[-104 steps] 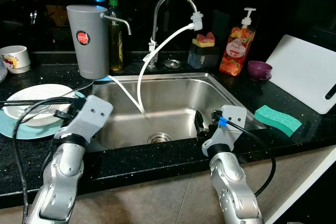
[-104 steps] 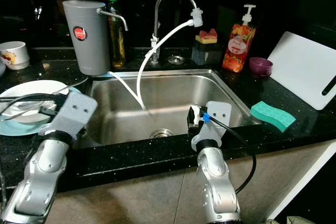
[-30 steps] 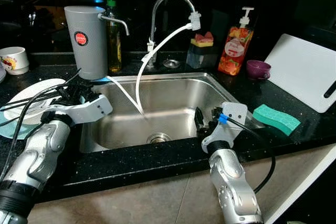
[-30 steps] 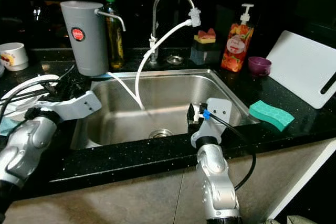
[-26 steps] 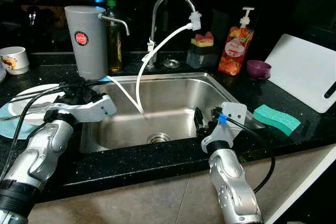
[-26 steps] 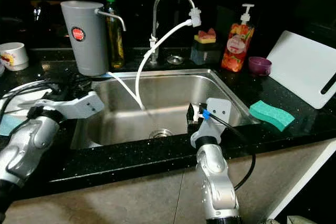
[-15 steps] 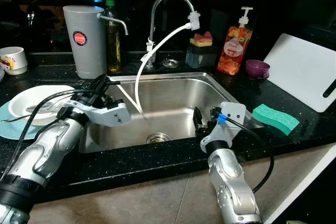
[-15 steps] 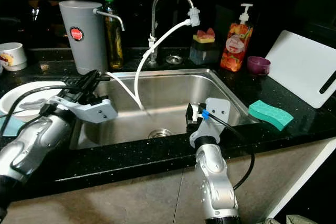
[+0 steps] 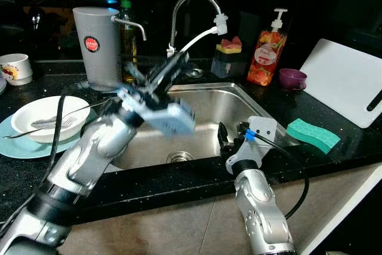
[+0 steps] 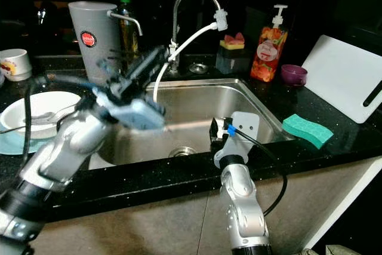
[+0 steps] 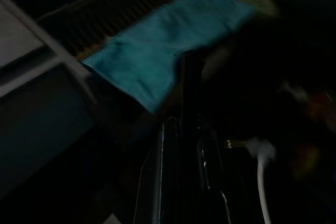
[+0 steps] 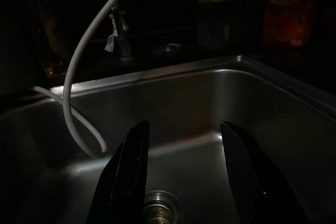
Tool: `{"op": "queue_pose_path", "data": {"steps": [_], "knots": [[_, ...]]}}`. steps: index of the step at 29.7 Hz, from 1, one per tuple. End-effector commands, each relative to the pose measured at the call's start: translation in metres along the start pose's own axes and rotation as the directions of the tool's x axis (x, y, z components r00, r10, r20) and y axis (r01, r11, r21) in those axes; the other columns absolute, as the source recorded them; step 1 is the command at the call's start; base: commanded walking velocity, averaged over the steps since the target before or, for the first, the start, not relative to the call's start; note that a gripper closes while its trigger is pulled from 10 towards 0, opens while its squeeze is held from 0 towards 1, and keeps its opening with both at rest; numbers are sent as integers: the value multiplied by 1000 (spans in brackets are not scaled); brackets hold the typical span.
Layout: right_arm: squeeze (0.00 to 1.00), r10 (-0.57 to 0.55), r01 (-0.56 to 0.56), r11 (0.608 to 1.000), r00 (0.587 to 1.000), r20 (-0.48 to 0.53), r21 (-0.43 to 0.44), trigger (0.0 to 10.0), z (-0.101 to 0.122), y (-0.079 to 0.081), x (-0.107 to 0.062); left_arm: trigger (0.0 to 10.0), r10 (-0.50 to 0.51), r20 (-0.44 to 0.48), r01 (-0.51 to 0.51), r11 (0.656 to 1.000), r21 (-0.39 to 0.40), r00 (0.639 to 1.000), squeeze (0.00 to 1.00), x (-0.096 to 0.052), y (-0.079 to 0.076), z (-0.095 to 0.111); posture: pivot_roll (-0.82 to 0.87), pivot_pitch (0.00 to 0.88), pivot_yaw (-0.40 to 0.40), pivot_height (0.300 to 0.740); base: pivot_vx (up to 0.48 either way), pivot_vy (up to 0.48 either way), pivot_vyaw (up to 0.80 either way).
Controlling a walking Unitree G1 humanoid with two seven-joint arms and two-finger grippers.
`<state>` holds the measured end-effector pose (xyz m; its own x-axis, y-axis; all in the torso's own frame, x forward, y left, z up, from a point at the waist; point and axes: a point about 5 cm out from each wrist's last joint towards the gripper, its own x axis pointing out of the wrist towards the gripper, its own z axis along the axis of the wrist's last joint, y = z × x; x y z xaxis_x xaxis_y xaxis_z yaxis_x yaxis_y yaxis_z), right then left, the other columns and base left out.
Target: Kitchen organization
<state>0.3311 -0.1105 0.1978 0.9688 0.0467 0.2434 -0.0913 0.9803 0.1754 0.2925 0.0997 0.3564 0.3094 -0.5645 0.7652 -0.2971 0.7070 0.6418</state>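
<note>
The right claw is seen at the near rim of the stainless steel sink, over the basin; its two black fingers are spread apart with nothing between them, aimed level toward the sink's far wall. A green rectangular sponge lies on the black speckled tabletop just beside the sink's right edge, its long axis running along that edge.

The left claw is raised above the sink's left part, blurred, pointing up and away toward the curved chrome faucet. Its fingers lie close together in the left wrist view, but whether they are clenched cannot be told.

Left of the sink, a white bowl is noted sitting on a light blue plate, with a metal utensil lying across the bowl.

At the back are recorded a grey cylindrical water filter, a thin white hose running from the faucet tip, an orange pump soap bottle, a small purple cup, and a white cutting board propped up at the far right.
</note>
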Motion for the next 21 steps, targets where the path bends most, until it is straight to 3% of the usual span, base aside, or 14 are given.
{"op": "queue_pose_path", "data": {"steps": [1,2,4,7,8,9,10,12,13,14,18,19,20,21], "knots": [[0,-6,6,1000,1000,14,8,10000,2,-2,1,10000,38,-1,-38,999,-30,999,0,5,8,2,148,66,-91,740,0,0,0],[0,-6,6,1000,1000,18,10,10000,3,-2,1,10000,109,-37,-112,989,-96,993,0,11,18,-2,150,67,-92,740,0,0,0],[0,-6,6,1000,1000,18,10,10000,3,-2,1,10000,109,-37,-112,989,-96,993,0,11,18,-2,150,67,-92,740,0,0,0],[0,2,-3,1000,999,36,19,10000,6,0,0,10000,172,-120,-195,957,-216,978,0,13,26,-11,147,70,-94,740,0,0,0],[0,2,-3,1000,999,36,19,10000,6,0,0,10000,172,-120,-195,957,-216,978,0,13,26,-11,147,70,-94,740,0,0,0],[0,9,-11,1000,999,50,24,10000,9,1,1,10000,211,-178,-255,924,-284,961,0,12,30,-17,147,70,-94,740,0,0,0],[0,9,-11,1000,999,50,24,10000,9,1,1,10000,211,-178,-255,924,-284,961,0,12,30,-17,147,70,-94,740,0,0,0],[0,72,-71,997,992,105,-21,10000,21,7,1,10000,251,-341,-389,811,-437,906,0,11,35,-34,138,77,-107,740,0,0,0],[0,113,-106,993,985,129,-55,10000,26,11,1,10000,231,-407,-420,774,-474,884,0,10,36,-42,138,77,-107,740,0,0,0],[0,113,-106,993,985,129,-55,10000,26,11,1,10000,231,-407,-420,774,-474,884,0,10,36,-42,138,77,-107,740,0,0,0],[0,209,-188,973,963,171,-130,10000,37,20,-1,10000,145,-501,-445,704,-554,853,0,7,35,-58,111,78,-114,740,0,0,0],[0,209,-188,973,963,171,-130,10000,37,20,-1,10000,145,-501,-445,704,-554,853,0,7,35,-58,111,78,-114,740,0,0,0],[0,225,-203,970,958,177,-133,10000,39,23,-1,10000,129,-506,-451,671,-588,853,0,7,36,-60,111,78,-114,740,0,0,0],[0,252,-227,963,949,191,-143,10000,43,27,-3,10000,129,-501,-467,609,-641,856,0,9,41,-62,104,81,-111,740,0,0,0]]}}
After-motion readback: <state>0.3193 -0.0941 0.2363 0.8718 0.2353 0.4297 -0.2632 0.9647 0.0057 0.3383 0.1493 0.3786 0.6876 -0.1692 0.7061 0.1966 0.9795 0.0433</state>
